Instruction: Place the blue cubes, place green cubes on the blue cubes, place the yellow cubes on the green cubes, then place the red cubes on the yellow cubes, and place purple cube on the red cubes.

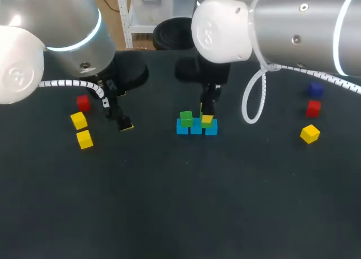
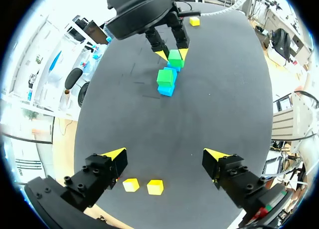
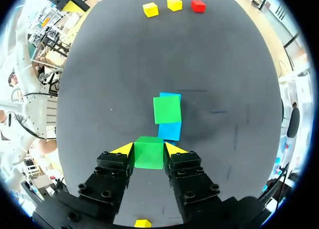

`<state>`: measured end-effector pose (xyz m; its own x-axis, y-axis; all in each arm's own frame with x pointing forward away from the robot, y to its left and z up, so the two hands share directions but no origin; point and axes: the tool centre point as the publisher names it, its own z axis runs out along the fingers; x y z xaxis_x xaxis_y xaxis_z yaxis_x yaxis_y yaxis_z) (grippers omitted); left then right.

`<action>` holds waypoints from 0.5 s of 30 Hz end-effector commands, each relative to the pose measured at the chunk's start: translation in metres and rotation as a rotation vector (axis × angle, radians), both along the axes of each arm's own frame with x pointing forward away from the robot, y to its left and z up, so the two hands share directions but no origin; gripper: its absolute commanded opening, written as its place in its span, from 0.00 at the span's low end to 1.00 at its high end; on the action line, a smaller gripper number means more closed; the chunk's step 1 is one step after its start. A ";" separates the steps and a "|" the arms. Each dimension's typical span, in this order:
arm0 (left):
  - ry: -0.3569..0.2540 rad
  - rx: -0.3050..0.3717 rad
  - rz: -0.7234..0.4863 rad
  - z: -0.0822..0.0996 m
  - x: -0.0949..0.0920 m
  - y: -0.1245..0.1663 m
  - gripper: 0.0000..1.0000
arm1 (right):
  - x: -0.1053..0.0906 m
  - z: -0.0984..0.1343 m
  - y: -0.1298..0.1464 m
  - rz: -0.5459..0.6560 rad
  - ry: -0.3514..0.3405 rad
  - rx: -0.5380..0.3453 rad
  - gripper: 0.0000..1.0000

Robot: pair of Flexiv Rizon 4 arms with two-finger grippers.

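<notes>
Three blue cubes [image 1: 196,128] lie in a row at the table's middle. One green cube [image 1: 186,118] rests on the row's left end, also seen as the green cube [image 3: 167,110] ahead of my right gripper. My right gripper [image 1: 207,115] is shut on a second green cube [image 3: 149,152], held right at the top of the row's right end. Whether this held cube [image 2: 175,58] touches the blue below, I cannot tell. My left gripper [image 2: 167,161] stands open and empty left of the row, near two yellow cubes [image 1: 79,120] [image 1: 84,139] and a red cube [image 1: 83,102].
At the right side lie a purple cube [image 1: 315,90], a red cube [image 1: 313,108] and a yellow cube [image 1: 309,134]. Dark bare tabletop [image 1: 180,202] stretches across the front.
</notes>
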<state>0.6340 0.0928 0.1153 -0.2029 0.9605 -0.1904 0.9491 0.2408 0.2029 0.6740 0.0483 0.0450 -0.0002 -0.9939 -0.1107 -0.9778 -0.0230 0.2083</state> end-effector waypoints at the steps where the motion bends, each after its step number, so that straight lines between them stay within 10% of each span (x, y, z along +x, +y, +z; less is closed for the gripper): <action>1: 0.000 0.000 -0.001 0.000 0.000 0.000 1.00 | 0.000 0.000 -0.001 -0.002 -0.001 0.000 0.00; 15: 0.000 0.000 -0.001 0.000 0.000 0.000 1.00 | 0.009 -0.005 0.000 0.000 -0.002 0.001 0.00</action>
<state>0.6340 0.0928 0.1153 -0.2030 0.9605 -0.1904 0.9491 0.2408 0.2029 0.6809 0.0483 0.0407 0.0000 -0.9938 -0.1110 -0.9791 -0.0226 0.2023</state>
